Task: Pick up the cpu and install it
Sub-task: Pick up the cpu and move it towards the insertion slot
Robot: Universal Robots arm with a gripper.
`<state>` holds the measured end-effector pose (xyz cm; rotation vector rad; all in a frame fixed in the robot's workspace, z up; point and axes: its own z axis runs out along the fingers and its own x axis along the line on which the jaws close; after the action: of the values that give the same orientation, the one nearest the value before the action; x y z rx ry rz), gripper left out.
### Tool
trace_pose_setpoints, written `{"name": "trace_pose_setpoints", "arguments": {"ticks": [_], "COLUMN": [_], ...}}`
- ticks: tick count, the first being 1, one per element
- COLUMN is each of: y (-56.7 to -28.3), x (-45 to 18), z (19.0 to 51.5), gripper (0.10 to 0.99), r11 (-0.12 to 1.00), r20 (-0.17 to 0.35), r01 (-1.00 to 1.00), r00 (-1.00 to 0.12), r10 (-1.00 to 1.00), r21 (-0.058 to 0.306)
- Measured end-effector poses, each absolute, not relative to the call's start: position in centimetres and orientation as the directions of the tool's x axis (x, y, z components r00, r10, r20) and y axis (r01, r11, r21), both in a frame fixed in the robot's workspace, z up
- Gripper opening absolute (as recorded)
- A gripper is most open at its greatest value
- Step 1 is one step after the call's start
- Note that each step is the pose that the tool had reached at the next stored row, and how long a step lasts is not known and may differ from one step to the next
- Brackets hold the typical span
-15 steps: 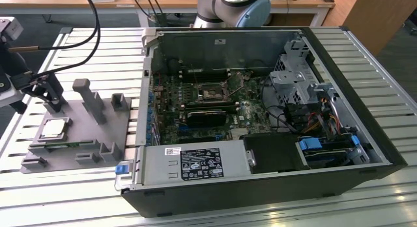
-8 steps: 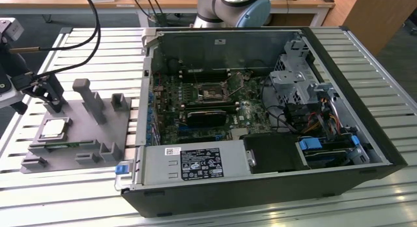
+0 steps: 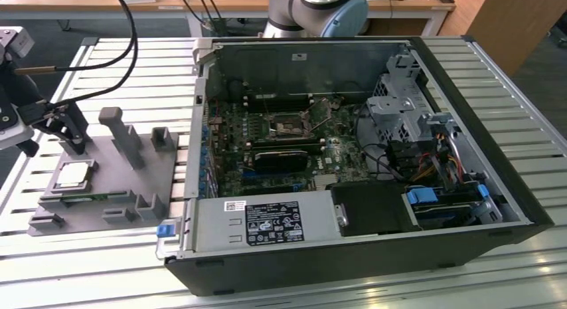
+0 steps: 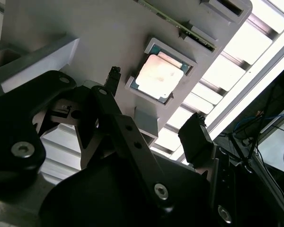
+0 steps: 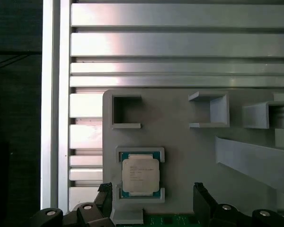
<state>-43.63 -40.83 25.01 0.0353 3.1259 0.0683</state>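
An open black metal computer case (image 3: pixel 518 183) lies on its side on a table of ribbed, shiny aluminium slats (image 3: pixel 106 70). Inside it is a dark green motherboard (image 3: pixel 265 159) crowded with small parts, with a square metal-framed socket (image 3: pixel 291 128) near its middle. A silver box-shaped power supply (image 3: pixel 257 222) fills the near edge of the case. It carries a white sticker and a black label with pale print that is too small to make out.

On the exterior view's left, beside the case, sits a matte grey plastic tray (image 3: pixel 84 219) moulded with upright posts and open square pockets. The cpu (image 5: pixel 140 176), a small flat square chip with a smooth silvery metal lid and a teal-green rim, lies flat in a shallow framed recess of this tray. A few lines of fine dark print cross its lid. A strip of green circuit board (image 5: pixel 173 221) lies in the tray just beside the recess.

The black metal gripper (image 5: pixel 152 190), with bolted linkage arms, hangs over the tray. Its two fingers are spread wide, one on each side of the cpu, clear of it and holding nothing.

Behind the table stand the arm's grey and pale blue base (image 3: pixel 319 6) and a wooden desk (image 3: pixel 230 0) over a dark floor.
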Motion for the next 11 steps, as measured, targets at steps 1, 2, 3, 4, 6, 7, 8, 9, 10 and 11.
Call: {"name": "trace_pose_setpoints", "arguments": {"ticks": [1,2,3,4,6,7,8,9,10,11], "y": [-40.83,-40.83,-40.83,-40.83,-40.83,-40.83,-40.83,-40.83,-40.83,-40.83], "x": [-43.61,-43.59,-43.58,-43.58,-43.57,-43.57,-43.57,-43.57,-43.57,-43.57], "z": [24.98,24.94,24.91,24.89,24.83,24.8,24.77,24.74,24.7,24.66], "gripper": [0.776,0.776,0.776,0.776,0.776,0.776,0.776,0.776,0.776,0.776], "r11": [0.999,0.999,0.999,0.999,0.999,0.999,0.999,0.999,0.999,0.999], "r20": [-0.014,-0.014,-0.014,-0.014,-0.014,-0.014,-0.014,-0.014,-0.014,-0.014], "r01": [0.022,0.022,0.022,0.022,0.022,0.022,0.022,0.022,0.022,0.022], "r00": [-1.0,-1.0,-1.0,-1.0,-1.0,-1.0,-1.0,-1.0,-1.0,-1.0], "r10": [0.023,0.023,0.023,0.023,0.023,0.023,0.023,0.023,0.023,0.023], "r21": [0.044,0.044,0.044,0.044,0.044,0.044,0.044,0.044,0.044,0.044]}}
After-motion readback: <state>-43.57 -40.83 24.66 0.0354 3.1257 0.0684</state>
